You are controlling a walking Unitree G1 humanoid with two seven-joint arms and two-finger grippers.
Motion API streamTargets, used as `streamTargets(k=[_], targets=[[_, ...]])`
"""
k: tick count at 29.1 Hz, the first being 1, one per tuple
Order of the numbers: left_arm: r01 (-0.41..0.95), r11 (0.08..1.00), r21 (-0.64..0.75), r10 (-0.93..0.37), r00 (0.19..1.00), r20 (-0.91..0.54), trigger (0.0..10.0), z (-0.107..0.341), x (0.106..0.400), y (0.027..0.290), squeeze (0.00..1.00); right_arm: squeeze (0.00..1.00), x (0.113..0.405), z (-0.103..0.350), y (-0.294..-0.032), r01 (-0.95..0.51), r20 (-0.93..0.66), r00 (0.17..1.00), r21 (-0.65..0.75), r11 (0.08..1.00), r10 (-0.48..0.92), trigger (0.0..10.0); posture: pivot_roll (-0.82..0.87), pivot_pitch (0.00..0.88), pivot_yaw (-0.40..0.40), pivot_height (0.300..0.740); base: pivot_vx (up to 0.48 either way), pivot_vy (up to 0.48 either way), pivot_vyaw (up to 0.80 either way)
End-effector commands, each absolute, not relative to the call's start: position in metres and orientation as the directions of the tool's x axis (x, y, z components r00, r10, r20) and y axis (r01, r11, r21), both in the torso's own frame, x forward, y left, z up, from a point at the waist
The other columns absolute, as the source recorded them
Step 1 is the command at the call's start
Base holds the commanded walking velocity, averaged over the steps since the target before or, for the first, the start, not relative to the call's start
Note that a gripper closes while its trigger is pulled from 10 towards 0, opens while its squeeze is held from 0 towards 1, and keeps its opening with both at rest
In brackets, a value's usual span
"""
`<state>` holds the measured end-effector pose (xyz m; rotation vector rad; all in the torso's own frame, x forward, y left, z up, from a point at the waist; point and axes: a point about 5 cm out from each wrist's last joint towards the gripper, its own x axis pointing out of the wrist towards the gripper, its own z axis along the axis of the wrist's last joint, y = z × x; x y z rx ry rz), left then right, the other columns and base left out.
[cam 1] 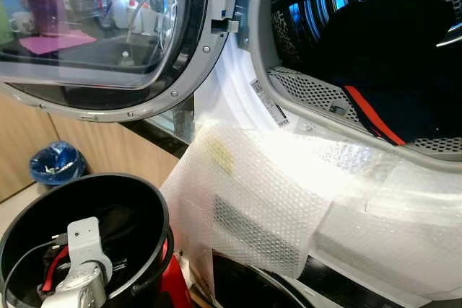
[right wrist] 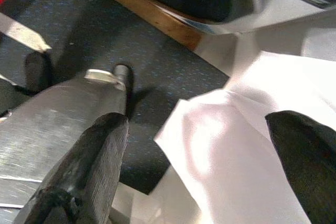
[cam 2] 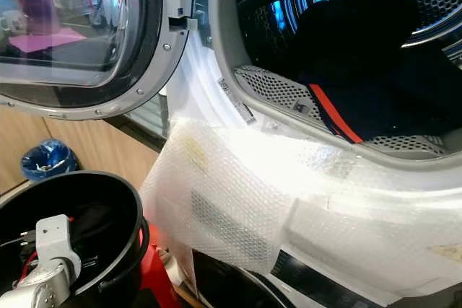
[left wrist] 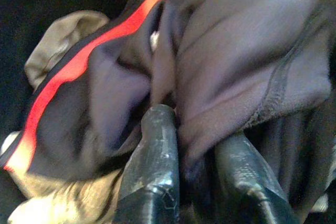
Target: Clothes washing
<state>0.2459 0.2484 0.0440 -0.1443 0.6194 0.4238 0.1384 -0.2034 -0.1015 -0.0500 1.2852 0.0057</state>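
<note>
Clothes [cam 1: 404, 84], dark with a red stripe, lie in the washing machine drum [cam 1: 310, 91], heaped toward its back and lower rim, while more dark clothing with a red band [left wrist: 220, 66] sits in the black bucket [cam 1: 144, 200] on the floor in front of the machine. We see our left arm [cam 1: 83, 265] reaching down into that bucket, and in the left wrist view our left gripper [left wrist: 197, 156] has its two black fingers [left wrist: 155, 161] pressed close on a fold of the dark fabric, with a beige garment [left wrist: 58, 40] beneath and beside it. The machine's round door [cam 1: 101, 34] stands swung open to the left, its glass reflecting the room. A sheet of bubble wrap [cam 1: 260, 192] drapes over the lower front of the machine below the drum opening, hanging down just beside the bucket. A blue bag [cam 1: 56, 162] rests on the floor by the wooden panel, well apart from the bucket. In the right wrist view our right gripper [right wrist: 210, 150] hangs with its fingers [right wrist: 89, 161] spread wide apart over dark carpet [right wrist: 157, 77] and the edge of the white sheet, holding nothing.
</note>
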Motion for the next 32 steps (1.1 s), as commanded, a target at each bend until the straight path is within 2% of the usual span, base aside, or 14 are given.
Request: streamTargets(k=[1, 7, 9, 10, 13, 14, 32], targets=[[-0.422, 0.907, -0.008, 0.333, 0.726, -0.602, 0.0, 0.046, 0.243, 0.249, 0.0, 0.0, 0.141, -0.101, -0.202, -0.022, -0.956, 0.291, -0.037, 0.999, -0.029, 10.0, 0.15, 0.0, -0.051, 0.74, 0.0, 0.0, 0.0], [-0.414, 0.91, 0.0, 0.333, 0.731, -0.595, 0.0, 0.047, 0.243, 0.249, 0.0, 0.0, 0.152, -0.098, -0.193, -0.048, -0.947, 0.321, -0.023, 0.999, -0.006, 10.0, 0.15, 0.0, -0.054, 0.74, 0.0, 0.0, 0.0], [-0.406, 0.914, -0.009, 0.327, 0.749, -0.576, 7.3, 0.051, 0.247, 0.248, 0.0, 0.0, 0.155, -0.097, -0.193, -0.051, -0.945, 0.326, -0.022, 0.998, -0.004, 10.0, 0.16, 0.0, -0.062, 0.74, 0.0, 0.0, 0.0], [-0.394, 0.919, -0.026, 0.313, 0.767, -0.56, 10.0, 0.054, 0.25, 0.246, 0.0, 0.0, 0.157, -0.096, -0.193, -0.05, -0.944, 0.331, -0.024, 0.998, -0.006, 10.0, 0.16, 0.0, -0.066, 0.74, 0.0, 0.0, 0.0], [-0.351, 0.935, -0.049, 0.275, 0.806, -0.524, 10.0, 0.062, 0.255, 0.242, 0.0, 0.0, 0.16, -0.095, -0.195, -0.05, -0.94, 0.34, -0.03, 0.998, -0.011, 10.0, 0.16, 0.0, -0.073, 0.74, 0.0, 0.0, 0.0], [-0.343, 0.938, -0.045, 0.27, 0.807, -0.525, 10.0, 0.062, 0.255, 0.242, 1.0, 0.0, 0.161, -0.094, -0.196, -0.052, -0.94, 0.341, -0.032, 0.998, -0.012, 10.0, 0.16, 0.0, -0.076, 0.74, 0.0, 0.0, 0.0], [-0.254, 0.967, -0.003, 0.206, 0.789, -0.579, 10.0, 0.061, 0.245, 0.256, 1.0, 0.0, 0.162, -0.093, -0.202, -0.052, -0.94, 0.34, -0.043, 0.998, -0.022, 10.0, 0.16, 0.0, -0.097, 0.74, 0.0, 0.0, 0.0]])
